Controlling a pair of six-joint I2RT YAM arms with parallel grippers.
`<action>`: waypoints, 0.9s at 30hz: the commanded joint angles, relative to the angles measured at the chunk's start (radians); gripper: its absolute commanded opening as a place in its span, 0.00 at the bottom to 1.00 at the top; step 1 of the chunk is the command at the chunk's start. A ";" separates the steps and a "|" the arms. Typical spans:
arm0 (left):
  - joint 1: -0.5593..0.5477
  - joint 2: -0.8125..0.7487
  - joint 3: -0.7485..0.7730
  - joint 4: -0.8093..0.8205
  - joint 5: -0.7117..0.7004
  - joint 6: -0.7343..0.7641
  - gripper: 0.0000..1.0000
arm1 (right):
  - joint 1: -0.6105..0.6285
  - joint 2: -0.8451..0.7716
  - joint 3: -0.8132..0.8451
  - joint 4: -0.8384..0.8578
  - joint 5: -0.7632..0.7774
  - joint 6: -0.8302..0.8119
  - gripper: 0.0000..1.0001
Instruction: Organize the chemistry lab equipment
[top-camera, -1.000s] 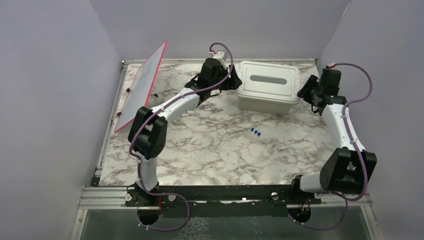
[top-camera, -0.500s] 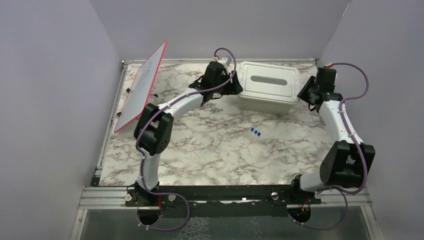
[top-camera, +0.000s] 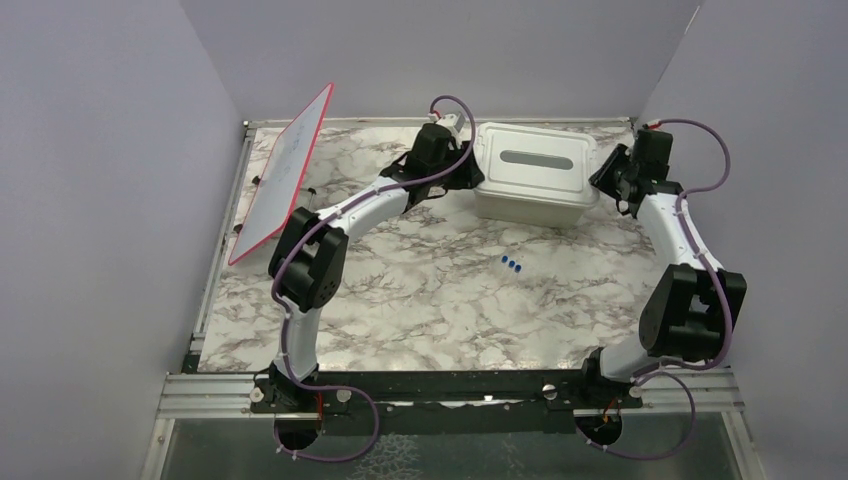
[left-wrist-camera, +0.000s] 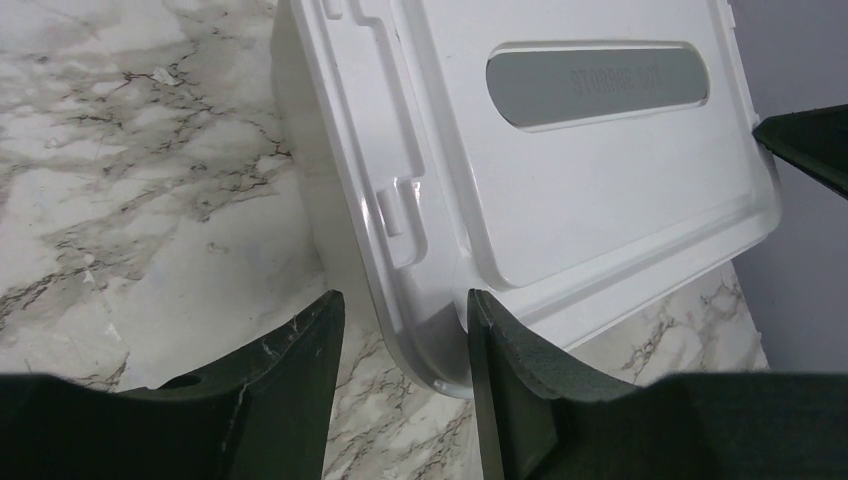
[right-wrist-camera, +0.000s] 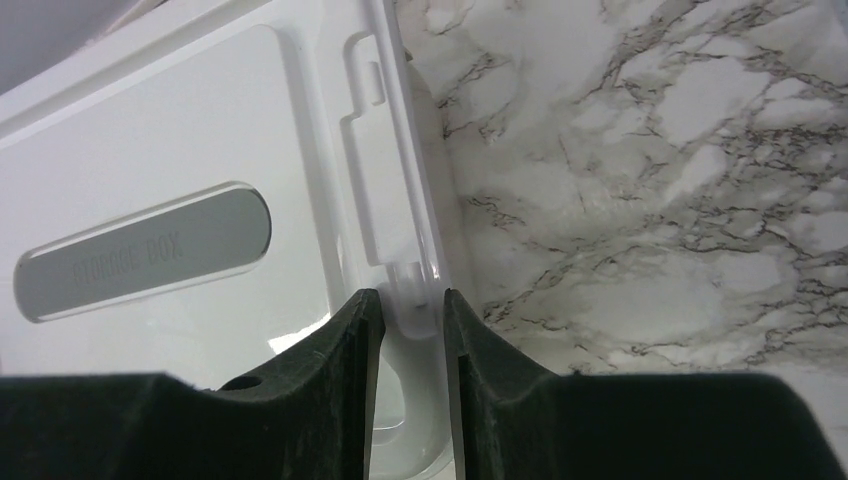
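Tubes (top-camera: 512, 264) well apart from both hands | left hand (left-wrist-camera: 405, 300) open astride lid (left-wrist-camera: 560, 190) | right hand (right-wrist-camera: 405, 295) pinching lid

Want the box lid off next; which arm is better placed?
Right, probably: the right gripper pinches the edge tab of the lid, while the left gripper is open, loosely straddling the other edge.

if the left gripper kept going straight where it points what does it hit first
The left gripper would most likely meet the storage box lid first: its rim by the latch tab lies between the open fingers. How close is unclear.
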 joint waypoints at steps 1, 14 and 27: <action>0.010 -0.042 -0.058 -0.069 -0.154 0.051 0.50 | 0.017 0.090 -0.046 -0.069 -0.209 -0.031 0.32; 0.028 -0.131 -0.051 -0.115 -0.223 0.105 0.59 | 0.055 0.055 0.039 -0.121 -0.081 -0.051 0.37; 0.029 -0.400 -0.046 -0.273 -0.250 0.213 0.85 | 0.055 -0.205 0.132 -0.284 0.000 -0.051 0.69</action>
